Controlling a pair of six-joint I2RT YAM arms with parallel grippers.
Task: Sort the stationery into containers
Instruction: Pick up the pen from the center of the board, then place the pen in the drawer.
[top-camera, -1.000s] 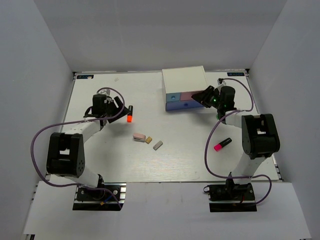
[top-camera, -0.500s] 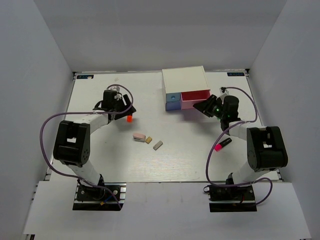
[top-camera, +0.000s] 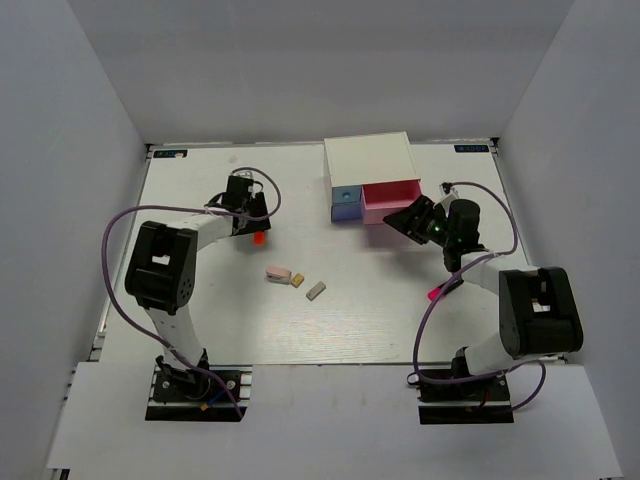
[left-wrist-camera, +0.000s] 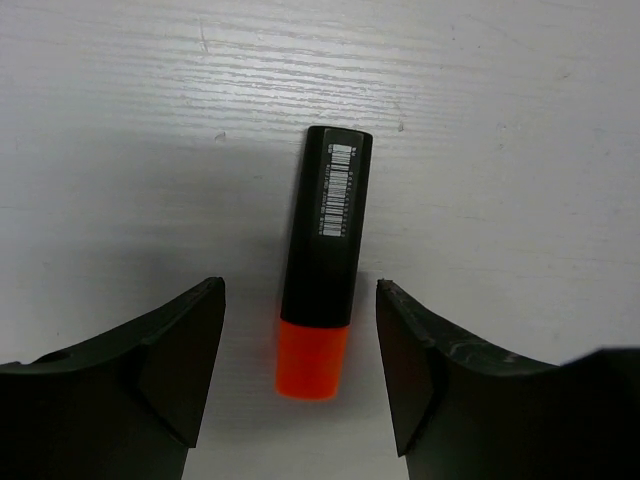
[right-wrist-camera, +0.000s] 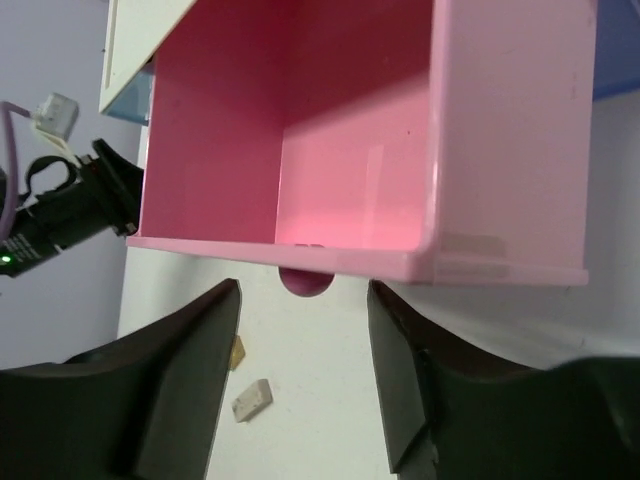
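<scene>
While the left hand (left-wrist-camera: 300, 292) and right hand (right-wrist-camera: 303, 290) gape, the pink-capped highlighter (top-camera: 433, 295) is half-hidden.

Bare table (left-wrist-camera: 520, 110) either side of the orange-capped highlighter (left-wrist-camera: 328, 250); pink drawer (right-wrist-camera: 350, 120) seemingly free inside

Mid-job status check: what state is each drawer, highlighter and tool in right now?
Pink drawer: pulled open, looks empty.
Light blue drawer: shut.
Orange-capped highlighter: capped, lying flat, not gripped.
Pink-capped highlighter: capped, mostly hidden by the right arm.
Left tool: open, straddling the orange-capped highlighter.
Right tool: open, either side of the pink drawer's knob.
</scene>
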